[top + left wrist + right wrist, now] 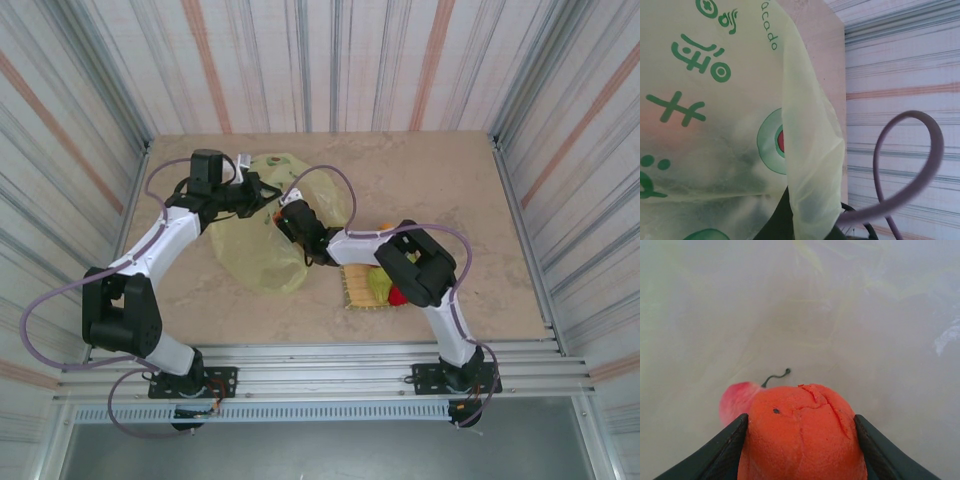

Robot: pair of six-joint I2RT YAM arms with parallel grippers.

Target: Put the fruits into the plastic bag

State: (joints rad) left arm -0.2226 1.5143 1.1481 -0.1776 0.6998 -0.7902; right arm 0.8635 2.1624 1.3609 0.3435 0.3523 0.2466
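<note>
R gripper [288,218] grips a round orange fruit [801,432] inside the thin yellow-green avocado-print plastic bag [262,255], w/ a small pink fruit [737,397] just beyond. L gripper [255,196] is pinched shut on the bag rim. If the film slips or R gripper snags it, the mouth could collapse & spill fruit.

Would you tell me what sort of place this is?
Probably a robot test cell: a tabletop boxed in by striped panels, left arm and right arm bolted to an aluminium rail.
</note>
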